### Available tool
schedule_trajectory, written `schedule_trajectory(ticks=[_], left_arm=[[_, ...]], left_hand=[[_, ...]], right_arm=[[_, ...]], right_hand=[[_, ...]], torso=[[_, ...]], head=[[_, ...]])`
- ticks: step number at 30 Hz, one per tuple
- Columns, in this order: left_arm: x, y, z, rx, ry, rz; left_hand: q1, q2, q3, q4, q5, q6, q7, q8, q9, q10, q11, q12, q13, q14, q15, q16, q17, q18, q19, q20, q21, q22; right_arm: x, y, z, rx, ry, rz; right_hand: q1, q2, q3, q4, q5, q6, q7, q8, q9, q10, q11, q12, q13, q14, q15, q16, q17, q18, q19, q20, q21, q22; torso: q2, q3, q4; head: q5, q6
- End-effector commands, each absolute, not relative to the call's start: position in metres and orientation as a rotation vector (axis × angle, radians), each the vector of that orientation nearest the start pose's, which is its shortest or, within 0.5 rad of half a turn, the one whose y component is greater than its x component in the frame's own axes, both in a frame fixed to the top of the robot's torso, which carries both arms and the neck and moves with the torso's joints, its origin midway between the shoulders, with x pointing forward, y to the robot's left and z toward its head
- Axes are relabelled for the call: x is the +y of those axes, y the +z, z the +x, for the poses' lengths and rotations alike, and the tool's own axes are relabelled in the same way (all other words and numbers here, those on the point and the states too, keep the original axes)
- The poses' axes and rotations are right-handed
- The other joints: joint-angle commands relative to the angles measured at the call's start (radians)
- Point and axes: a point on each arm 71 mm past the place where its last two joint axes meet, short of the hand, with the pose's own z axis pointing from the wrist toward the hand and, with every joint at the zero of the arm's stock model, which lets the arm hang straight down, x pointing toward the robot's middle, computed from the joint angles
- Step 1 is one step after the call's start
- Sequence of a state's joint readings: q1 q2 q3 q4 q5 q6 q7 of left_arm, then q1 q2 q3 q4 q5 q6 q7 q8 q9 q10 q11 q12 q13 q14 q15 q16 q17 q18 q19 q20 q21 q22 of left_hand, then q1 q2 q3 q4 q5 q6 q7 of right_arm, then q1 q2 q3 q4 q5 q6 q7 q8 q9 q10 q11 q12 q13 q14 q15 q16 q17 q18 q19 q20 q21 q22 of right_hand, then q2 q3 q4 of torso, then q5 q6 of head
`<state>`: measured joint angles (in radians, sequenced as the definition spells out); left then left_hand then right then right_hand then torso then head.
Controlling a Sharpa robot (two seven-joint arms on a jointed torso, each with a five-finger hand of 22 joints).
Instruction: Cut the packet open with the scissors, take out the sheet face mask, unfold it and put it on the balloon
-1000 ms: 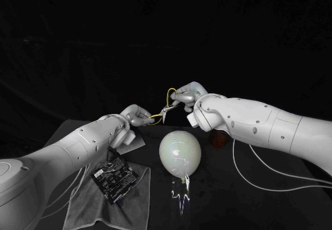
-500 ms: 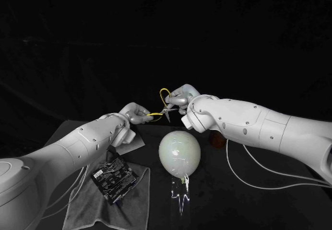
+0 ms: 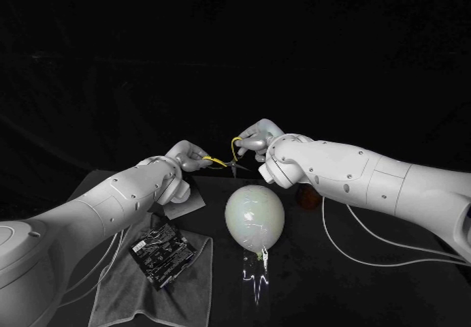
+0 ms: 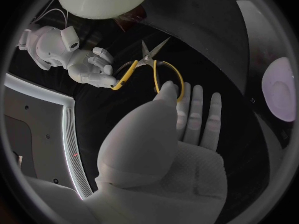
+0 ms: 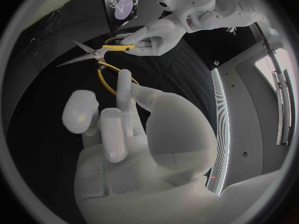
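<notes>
Right, both hands were up in the air at the balloon's 12 o'clock, sharing the scissors between them, blades parted. The left hand pinched one yellow handle, and its wrist view showed its long fingers lying straight and side by side, one tip on a loop. The right hand had one finger hooked into the other loop, the rest loosely bent and apart. It looked like the scissors were being settled into a working grip before any cut. Which hand would end up cutting, I could not tell. To do it well, the receiving hand wanted its finger and thumb seated deep in the loops before the other let go. The blades also needed pointing away from the balloon, sitting right underneath them. The packet was in nobody's grip: it lay uncut on the towel at the balloon's 8 o'clock, under the left forearm. That arm would have to draw back or swing aside to reach it. A red object sat just beside the balloon at 2 o'clock, half hidden by the right arm. A white cable trailed over the table at 4 o'clock, a possible snag for the right arm.
</notes>
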<state>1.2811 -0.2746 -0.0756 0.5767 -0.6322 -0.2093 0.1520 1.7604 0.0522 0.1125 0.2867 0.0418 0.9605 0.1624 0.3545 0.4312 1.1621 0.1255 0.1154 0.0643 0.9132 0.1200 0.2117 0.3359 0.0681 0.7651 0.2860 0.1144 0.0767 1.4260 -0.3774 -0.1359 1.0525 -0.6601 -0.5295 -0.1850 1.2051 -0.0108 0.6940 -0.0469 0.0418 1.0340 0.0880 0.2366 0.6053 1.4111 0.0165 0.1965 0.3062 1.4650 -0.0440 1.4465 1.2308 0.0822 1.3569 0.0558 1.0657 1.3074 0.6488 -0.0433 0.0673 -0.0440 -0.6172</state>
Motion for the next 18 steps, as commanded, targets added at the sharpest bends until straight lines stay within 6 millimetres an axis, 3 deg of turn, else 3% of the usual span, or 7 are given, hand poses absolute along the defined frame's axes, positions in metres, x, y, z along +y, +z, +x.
schedule_trajectory(ticks=[1, 5, 8, 10, 13, 14, 18], left_arm=[[0.179, -0.176, 0.628, 1.568, -0.862, -0.559], [0.175, -0.168, 0.629, 1.534, -0.873, -0.560], [0.170, -0.159, 0.629, 1.513, -0.889, -0.556], [0.166, -0.154, 0.629, 1.505, -0.901, -0.551], [0.158, -0.147, 0.628, 1.495, -0.924, -0.540], [0.155, -0.146, 0.628, 1.494, -0.930, -0.536], [0.145, -0.142, 0.626, 1.493, -0.957, -0.523]], left_hand=[[0.002, -0.011, 0.006, 0.000, 0.004, -0.003, 0.005, 0.005, 0.003, 0.007, 0.000, -0.007, -0.001, 0.001, 0.001, -0.002, 0.001, 0.018, 0.007, -0.001, -0.001, -0.001], [0.022, -0.011, 0.030, -0.012, 0.005, -0.009, 0.003, 0.009, 0.009, 0.032, -0.010, -0.003, 0.003, 0.056, -0.015, 0.032, 0.017, 0.043, 0.056, -0.015, 0.027, 0.011], [-0.005, -0.077, 0.220, 0.002, 0.017, -0.005, 0.012, -0.004, -0.001, 0.043, -0.007, -0.021, 0.003, 0.052, -0.012, 0.063, 0.029, 0.061, 0.079, -0.020, 0.067, 0.035], [-0.005, -0.077, 0.220, 0.002, 0.017, -0.005, 0.012, -0.004, -0.001, 0.043, -0.007, -0.021, 0.003, 0.052, -0.012, 0.063, 0.029, 0.061, 0.079, -0.020, 0.067, 0.035], [-0.032, -0.109, 0.286, -0.013, 0.006, 0.000, 0.009, -0.002, 0.001, 0.053, -0.006, -0.022, 0.005, 0.049, -0.016, 0.077, 0.034, 0.062, 0.072, -0.020, 0.077, 0.043], [-0.085, -0.146, 0.369, -0.039, 0.004, 0.002, 0.009, 0.002, 0.005, 0.059, -0.007, -0.026, 0.007, 0.041, -0.016, 0.095, 0.041, 0.063, 0.061, -0.019, 0.093, 0.056], [-0.123, -0.158, 0.415, -0.066, 0.007, 0.004, 0.009, 0.007, 0.009, 0.063, -0.007, -0.028, 0.008, 0.037, -0.016, 0.109, 0.046, 0.063, 0.054, -0.018, 0.106, 0.066]], right_arm=[[-0.109, -0.118, 0.588, 1.597, 0.761, 0.530], [-0.107, -0.120, 0.589, 1.617, 0.723, 0.480], [-0.105, -0.121, 0.590, 1.616, 0.702, 0.452], [-0.103, -0.121, 0.591, 1.610, 0.696, 0.445], [-0.100, -0.122, 0.592, 1.595, 0.692, 0.440], [-0.099, -0.122, 0.592, 1.591, 0.693, 0.439], [-0.093, -0.123, 0.593, 1.576, 0.697, 0.436]], right_hand=[[-0.005, 0.004, 0.004, 0.000, 0.007, 0.006, 0.000, 0.026, 0.171, -0.003, -0.002, -0.002, 0.002, 0.039, -0.008, -0.007, -0.011, 0.012, 0.009, 0.000, 0.025, 0.126], [-0.008, 0.004, 0.005, 0.000, 0.007, 0.006, 0.000, 0.026, 0.173, -0.002, -0.002, -0.002, 0.002, 0.037, -0.009, -0.012, -0.027, 0.001, 0.033, 0.000, 0.078, 0.142], [-0.009, 0.004, 0.006, 0.001, 0.007, 0.005, 0.000, 0.026, 0.173, -0.003, -0.002, -0.003, 0.003, 0.037, -0.009, -0.012, -0.026, 0.000, 0.036, 0.000, 0.085, 0.144], [-0.010, 0.004, 0.007, 0.001, 0.007, 0.005, 0.000, 0.026, 0.174, -0.003, -0.002, -0.003, 0.003, 0.038, -0.009, -0.011, -0.026, 0.000, 0.038, 0.000, 0.088, 0.145], [-0.010, 0.004, 0.007, 0.001, 0.007, 0.005, 0.000, 0.026, 0.174, -0.003, -0.002, -0.003, 0.003, 0.038, -0.009, -0.011, -0.025, -0.001, 0.039, 0.000, 0.091, 0.146], [-0.010, 0.004, 0.007, 0.001, 0.007, 0.005, 0.000, 0.026, 0.174, -0.003, -0.002, -0.003, 0.003, 0.038, -0.009, -0.011, -0.025, -0.001, 0.039, 0.000, 0.091, 0.146], [-0.010, 0.004, 0.007, 0.000, 0.007, 0.005, 0.000, 0.026, 0.174, -0.003, -0.002, -0.003, 0.003, 0.038, -0.009, -0.011, -0.025, -0.001, 0.040, 0.000, 0.094, 0.147]], torso=[[-0.001, 0.0005, 0.0016], [0.000, 0.0000, 0.0006], [0.000, 0.0002, 0.0008], [0.000, 0.0003, 0.0011], [0.001, 0.0005, 0.0020], [0.001, 0.0004, 0.0015], [0.001, 0.0001, 0.0009]], head=[[-0.002, 0.000], [-0.001, -0.001], [0.000, 0.001], [0.000, 0.001], [0.000, 0.001], [0.000, 0.000], [-0.002, 0.001]])
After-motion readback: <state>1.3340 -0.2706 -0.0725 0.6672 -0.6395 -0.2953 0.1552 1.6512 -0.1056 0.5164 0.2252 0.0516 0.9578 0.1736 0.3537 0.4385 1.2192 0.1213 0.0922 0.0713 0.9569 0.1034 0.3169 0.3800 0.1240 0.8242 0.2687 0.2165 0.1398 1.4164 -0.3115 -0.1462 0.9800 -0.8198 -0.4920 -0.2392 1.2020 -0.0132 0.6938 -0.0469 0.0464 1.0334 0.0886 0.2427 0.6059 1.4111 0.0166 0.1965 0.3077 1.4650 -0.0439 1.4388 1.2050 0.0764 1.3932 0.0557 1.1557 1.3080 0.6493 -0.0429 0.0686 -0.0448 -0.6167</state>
